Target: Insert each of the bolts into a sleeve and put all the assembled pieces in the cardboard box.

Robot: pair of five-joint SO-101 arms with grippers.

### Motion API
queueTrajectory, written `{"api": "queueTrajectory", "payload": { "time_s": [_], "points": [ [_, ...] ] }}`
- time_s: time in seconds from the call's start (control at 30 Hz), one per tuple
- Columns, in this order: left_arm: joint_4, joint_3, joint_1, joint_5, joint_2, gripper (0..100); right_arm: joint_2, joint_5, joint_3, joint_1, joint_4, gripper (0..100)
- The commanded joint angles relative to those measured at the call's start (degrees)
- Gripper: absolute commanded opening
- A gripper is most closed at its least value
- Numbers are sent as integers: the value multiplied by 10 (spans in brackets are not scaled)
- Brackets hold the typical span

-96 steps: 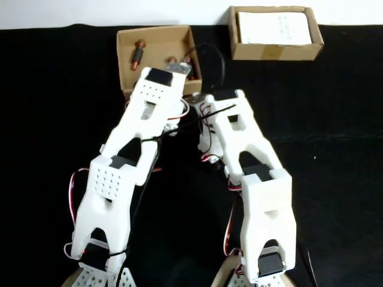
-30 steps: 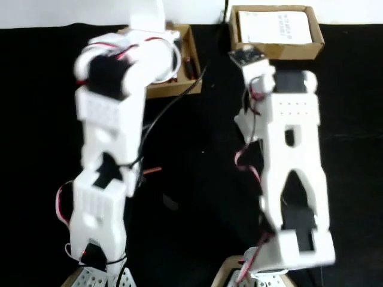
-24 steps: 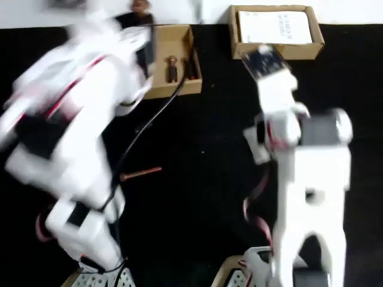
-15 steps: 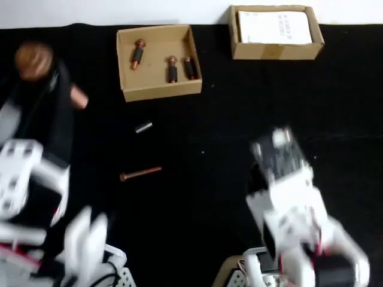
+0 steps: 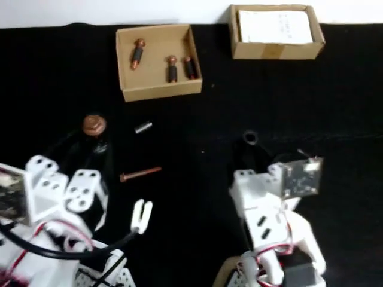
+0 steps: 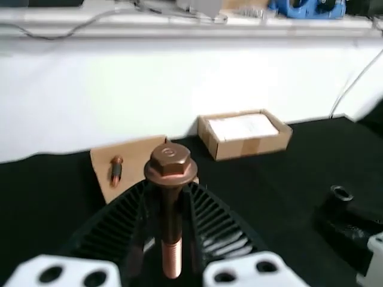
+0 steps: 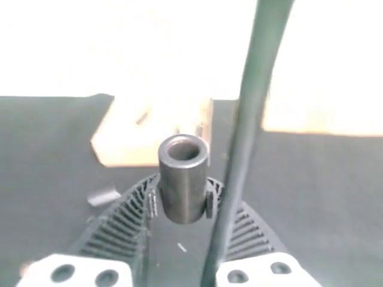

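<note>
Over the left side of the table, about midway in depth, a bolt point(image 5: 94, 124) is held upright, head up, pinched by its shank in the left gripper point(image 6: 169, 188), with the thread end pointing down toward the table. Over the middle of the table, right of centre, a sleeve point(image 5: 250, 138) is clamped across its wall in the right gripper point(image 7: 182, 191), bore up. Both parts are judged rigid metal, small and smooth, and liable to twist if pinched off-centre. Best hold is judged mid-shank for the bolt and outer wall for the sleeve, bore kept clear. A loose bolt point(image 5: 140, 174) and a loose sleeve point(image 5: 143, 127) lie mid-table, apart. Three assembled pieces point(image 5: 172, 69) lie in the cardboard box point(image 5: 158, 91) toward the far-left corner. Versus 3.2 s ago, both grippers have been raised higher above the table; the piece count in the box is unchanged.
</note>
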Motion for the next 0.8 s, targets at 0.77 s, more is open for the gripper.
{"api": "queueTrajectory", "payload": {
  "time_s": [0.77],
  "points": [
    [-238,127,211,83,156,9,1,-12,216,-202,-171,9]
  ]
}}
